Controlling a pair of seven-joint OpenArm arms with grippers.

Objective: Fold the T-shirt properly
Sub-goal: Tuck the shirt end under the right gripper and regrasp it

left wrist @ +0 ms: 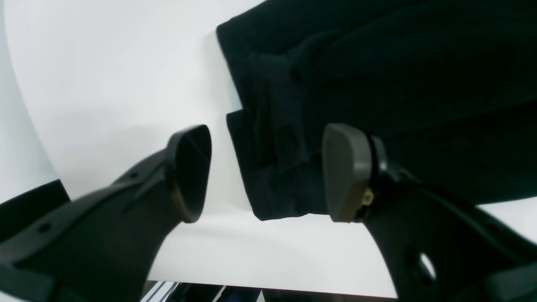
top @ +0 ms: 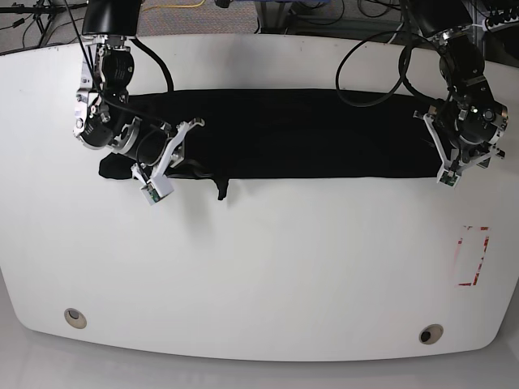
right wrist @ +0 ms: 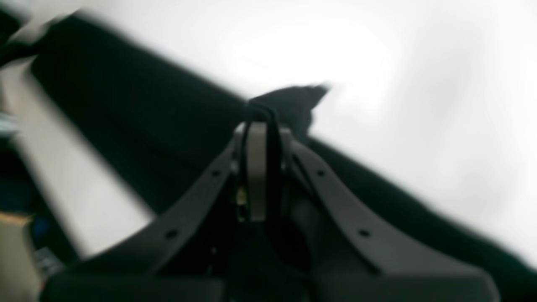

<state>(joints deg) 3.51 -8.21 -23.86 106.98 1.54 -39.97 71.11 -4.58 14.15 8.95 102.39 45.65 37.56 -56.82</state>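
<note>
The black T-shirt (top: 308, 134) lies as a long folded strip across the far half of the white table (top: 268, 267). My right gripper (top: 193, 130) is at the strip's left part and is shut on a pinch of black fabric; the blurred right wrist view shows the cloth (right wrist: 126, 126) clamped between the gripper's (right wrist: 263, 126) pads. A small flap (top: 221, 189) sticks out below the strip beside it. My left gripper (top: 434, 136) is at the strip's right end. In the left wrist view it (left wrist: 268, 174) is open, with the layered shirt edge (left wrist: 277, 167) lying between its fingers.
A red rectangular mark (top: 473, 256) is on the table at the right. Two round holes (top: 75, 318) (top: 430, 334) sit near the front edge. Cables and stands (top: 268, 12) crowd behind the table's far edge.
</note>
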